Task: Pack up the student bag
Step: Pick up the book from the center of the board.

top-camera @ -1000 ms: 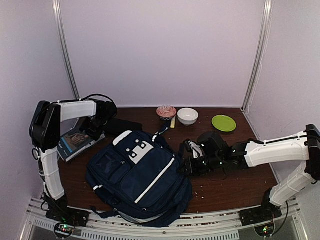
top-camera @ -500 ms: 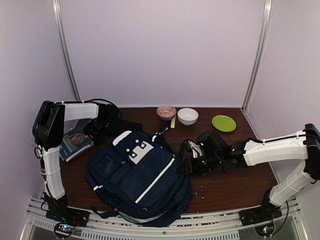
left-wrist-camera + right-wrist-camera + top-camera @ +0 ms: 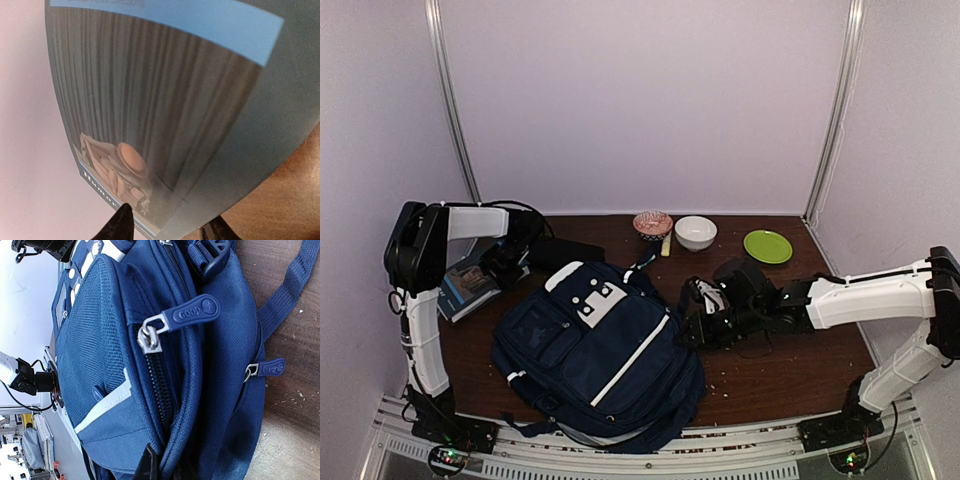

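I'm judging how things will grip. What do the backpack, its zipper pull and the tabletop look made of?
Student bag: woven navy fabric, matte, weave visible. Zipper pull: seemingly moulded rubber tab on a shiny metal link. Table: dark wood or wood-look, grain showing.

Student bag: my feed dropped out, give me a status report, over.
Left gripper open over the book. Right gripper shut at the student bag, against its side zip. Bag flat, front pocket up; book lies outside it.
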Controlling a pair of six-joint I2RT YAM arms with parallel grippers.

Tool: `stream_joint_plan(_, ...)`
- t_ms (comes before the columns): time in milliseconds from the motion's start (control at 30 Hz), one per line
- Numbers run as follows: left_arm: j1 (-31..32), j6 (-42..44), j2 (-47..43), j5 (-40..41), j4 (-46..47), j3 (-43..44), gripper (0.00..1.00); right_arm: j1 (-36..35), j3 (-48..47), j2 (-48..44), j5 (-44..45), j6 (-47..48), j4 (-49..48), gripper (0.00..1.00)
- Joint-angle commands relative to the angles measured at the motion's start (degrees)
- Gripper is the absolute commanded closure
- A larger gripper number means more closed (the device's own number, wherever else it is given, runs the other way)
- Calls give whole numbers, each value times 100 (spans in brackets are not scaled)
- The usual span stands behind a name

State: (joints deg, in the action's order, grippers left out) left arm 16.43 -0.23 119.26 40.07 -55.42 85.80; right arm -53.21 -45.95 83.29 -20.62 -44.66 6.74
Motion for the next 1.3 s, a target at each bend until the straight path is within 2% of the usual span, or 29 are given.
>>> stream_joint_plan(0,-169,245,34,62,106,-88,27,55,-167,83,32,265,136,100)
stream_joint_plan(133,-193,278,19,114,212,-155,37,60,-183,105,31,265,151,100)
stream_joint_plan(267,-192,316,28,220,354,-203,55,65,-211,126,14,265,169,100)
stream_joint_plan(433,-195,313,56,339,463,-196,64,59,-217,71,29,261,220,100)
stream_joint_plan(533,-184,252,-16,391,497,-179,78,63,-213,43,40,270,259,100)
stream_joint_plan(733,-76,228,-350,756,567,-236,99,65,-218,27,67,258,284,100)
stream_joint_plan(1000,211,116,-1050,1310,476,-189,100,63,-234,-102,64,214,282,99)
stream_joint_plan(1067,350,14,-1331,1504,359,-97,100,55,-231,-161,18,192,275,88)
stream_joint_plan(1233,777,-217,-2021,1904,33,125,100,56,-245,-441,-126,31,217,47)
stream_joint_plan(1267,871,-252,-2134,2010,-40,172,100,54,-280,-519,-129,9,252,42)
